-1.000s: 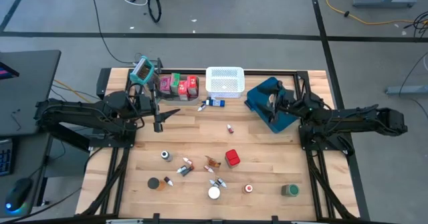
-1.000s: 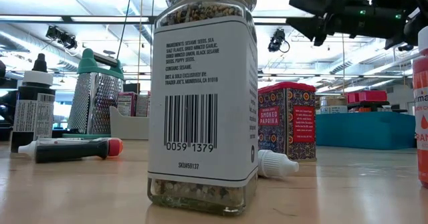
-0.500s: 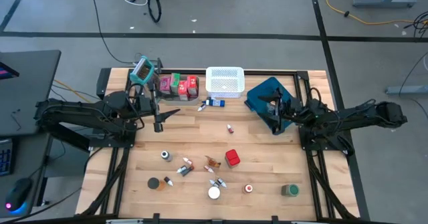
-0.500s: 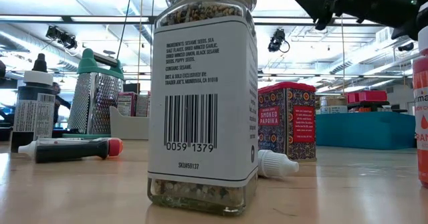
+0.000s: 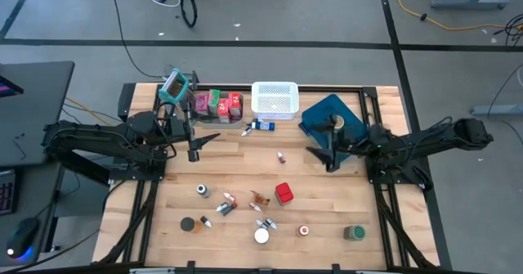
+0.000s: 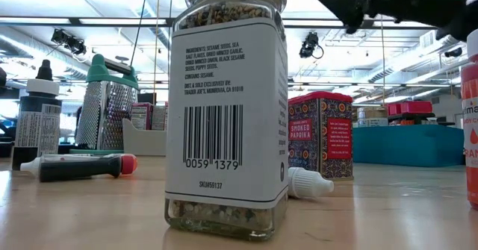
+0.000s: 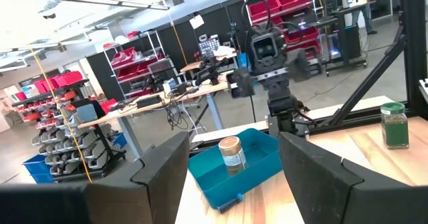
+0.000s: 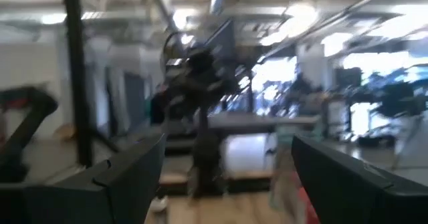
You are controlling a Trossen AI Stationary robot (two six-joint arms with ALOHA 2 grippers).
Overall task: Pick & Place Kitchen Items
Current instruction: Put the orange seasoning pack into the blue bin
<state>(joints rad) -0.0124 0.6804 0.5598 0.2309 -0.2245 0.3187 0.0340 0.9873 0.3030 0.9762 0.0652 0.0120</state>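
Blue plastic tray (image 5: pixel 320 114) already holds one gold-lidded jar (image 7: pixel 231 152), while the right pincer (image 5: pixel 319 158), spread wide and empty, hangs just beside it over the wooden surface (image 5: pixel 327 208). Most small kitchen items (image 5: pixel 257 204) lie scattered toward the front edge; a careless descent could topple the red tin (image 5: pixel 283 194) or roll the little bottles. Left pincer (image 5: pixel 198 145) waits open and empty near the cartons.

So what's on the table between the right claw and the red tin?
Nothing at all: in the high view, only bare wood lies between the right claw and the red tin. The tiny bottle sits off to one side.
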